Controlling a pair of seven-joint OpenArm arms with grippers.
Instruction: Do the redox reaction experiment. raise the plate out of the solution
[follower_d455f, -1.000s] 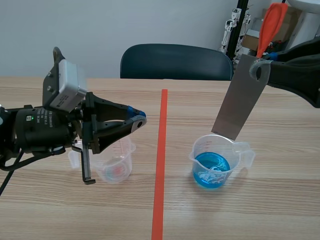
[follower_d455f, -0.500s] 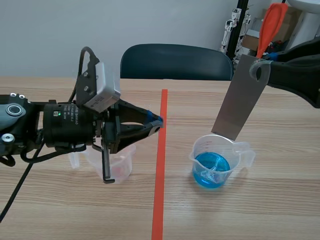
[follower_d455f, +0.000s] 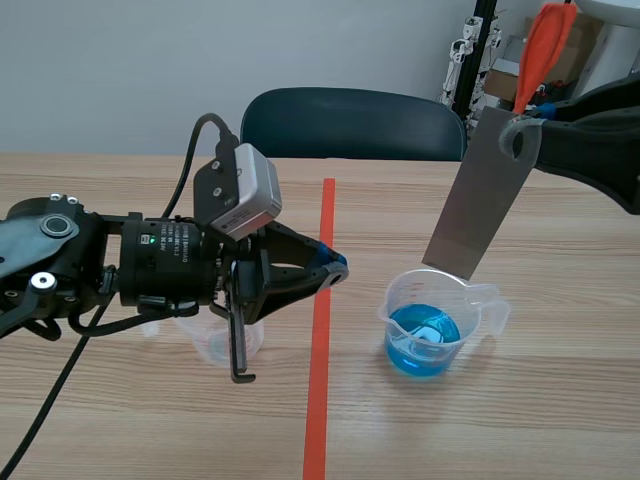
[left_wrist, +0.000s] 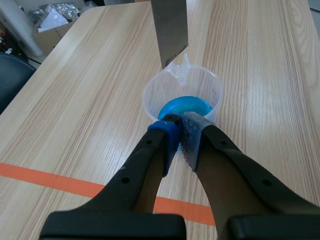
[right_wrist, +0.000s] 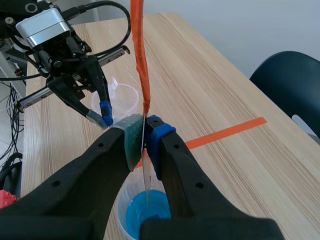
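Plate (follower_d455f: 482, 200): grey metal sheet, hanging tilted over the beaker (follower_d455f: 430, 322) of blue solution (follower_d455f: 424, 333). Its lower edge sits about level with the far rim, clear of the liquid. An orange strip (follower_d455f: 546, 48) rises from its top end.

Right gripper (right_wrist: 145, 132): pads clamped on the plate near the top. From the right wrist the plate shows only edge-on, as a thin line running down toward the blue. In the scene view the fingers are mostly in plain sight, and the arm is cut off at the side.

Left gripper (follower_d455f: 335, 268): fingers pressed together, holding nothing. The tips are over the tape line (follower_d455f: 320, 360) and point at the beaker, near it but apart. From the left wrist the plate's upper part is cut off.

Second clear beaker (right_wrist: 126, 99): largely hidden behind the left arm in the scene view; contents cannot be made out.

Room: bare table (follower_d455f: 560, 410) on the near and right sides of the blue beaker. Chair (follower_d455f: 350, 125) at the far edge.
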